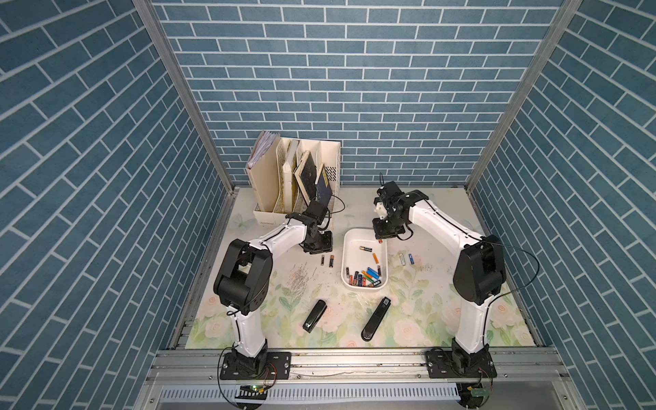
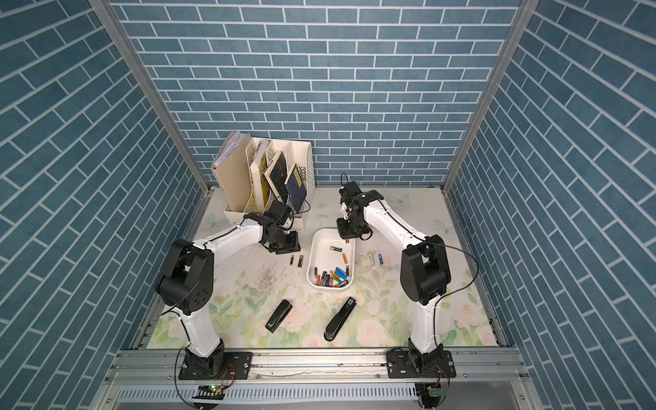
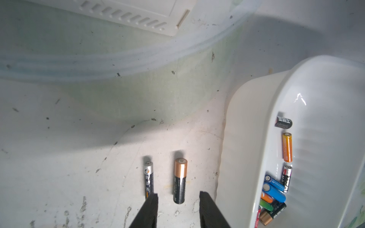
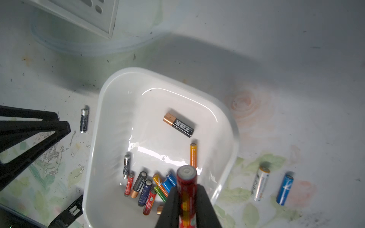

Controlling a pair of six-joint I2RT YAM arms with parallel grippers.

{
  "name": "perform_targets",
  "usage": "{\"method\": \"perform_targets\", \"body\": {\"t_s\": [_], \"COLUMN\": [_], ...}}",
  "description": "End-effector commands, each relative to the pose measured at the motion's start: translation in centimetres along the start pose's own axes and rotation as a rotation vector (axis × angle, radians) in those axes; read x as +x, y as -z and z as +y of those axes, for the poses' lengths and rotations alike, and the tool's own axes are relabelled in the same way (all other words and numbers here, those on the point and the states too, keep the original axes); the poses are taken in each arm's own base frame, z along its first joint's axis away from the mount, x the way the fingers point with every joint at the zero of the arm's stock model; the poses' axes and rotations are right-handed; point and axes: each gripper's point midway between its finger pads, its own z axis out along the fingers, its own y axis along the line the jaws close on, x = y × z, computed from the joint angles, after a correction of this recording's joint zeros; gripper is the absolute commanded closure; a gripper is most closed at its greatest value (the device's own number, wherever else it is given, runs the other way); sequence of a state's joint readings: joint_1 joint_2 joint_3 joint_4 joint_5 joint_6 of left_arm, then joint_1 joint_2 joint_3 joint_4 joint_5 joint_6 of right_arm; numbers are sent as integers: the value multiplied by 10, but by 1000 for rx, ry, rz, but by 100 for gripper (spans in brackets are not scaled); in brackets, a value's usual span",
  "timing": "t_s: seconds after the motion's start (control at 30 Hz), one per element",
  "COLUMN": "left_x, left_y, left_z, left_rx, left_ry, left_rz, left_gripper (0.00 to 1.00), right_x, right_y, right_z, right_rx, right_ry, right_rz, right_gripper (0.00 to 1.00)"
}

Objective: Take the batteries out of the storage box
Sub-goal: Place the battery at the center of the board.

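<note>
Nearest, two staplers (image 1: 315,315) are seen lying on the table (image 1: 443,319). Beyond them the storage box (image 1: 343,262) is set at mid-table. Most of the batteries (image 1: 365,278) are heaped at its near end, and a few more are scattered toward its far end. Two batteries (image 3: 180,179) are laid on the table just left of the box, and two batteries (image 4: 260,183) just right of it.

Over the left pair, the left gripper (image 3: 179,194) is held with its jaws apart, and nothing is gripped. Above the box's far right corner, the right gripper (image 4: 186,189) is clamped on a red battery (image 4: 186,177).

The step in hand is judged to be the carrying-out of this battery. A move rightward past the rim, then a release onto the table, would be called for next.

In both top views the red battery is reduced to a speck, and its height over the rim cannot be judged. Part of the heap is covered by the right gripper in the right wrist view.
</note>
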State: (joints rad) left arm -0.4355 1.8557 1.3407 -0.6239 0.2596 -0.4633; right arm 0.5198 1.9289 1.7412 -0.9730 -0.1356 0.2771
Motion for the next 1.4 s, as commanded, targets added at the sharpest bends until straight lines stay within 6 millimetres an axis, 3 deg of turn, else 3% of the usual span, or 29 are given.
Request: {"method": "perform_targets", "body": {"t_s": [0.0, 0.17, 0.3, 0.47, 0.87, 1.37], "left_x": [0, 0, 1, 3, 1, 4], "left_y": [0, -1, -3, -4, -5, -6], "left_z": [-3, -3, -2, -1, -2, 0], "left_rx": [1, -3, -5, -6, -5, -9], "left_ry": [-11, -19, -21, -22, -18, -16], "left_rz": [12, 18, 25, 30, 34, 42], "left_gripper": [60, 59, 60, 60, 59, 59], "right_x": [12, 30, 50, 72, 83, 87], "right_y": [25, 31, 20, 2, -39, -61], "right_z": [-26, -70, -106, -137, -156, -167], "right_rx": [50, 100, 158, 190, 227, 239], "right_ry": [4, -54, -91, -127, -128, -132], "right_rz": [11, 27, 72, 126, 207, 246], "right_gripper": [87, 87, 87, 87, 87, 87]}}
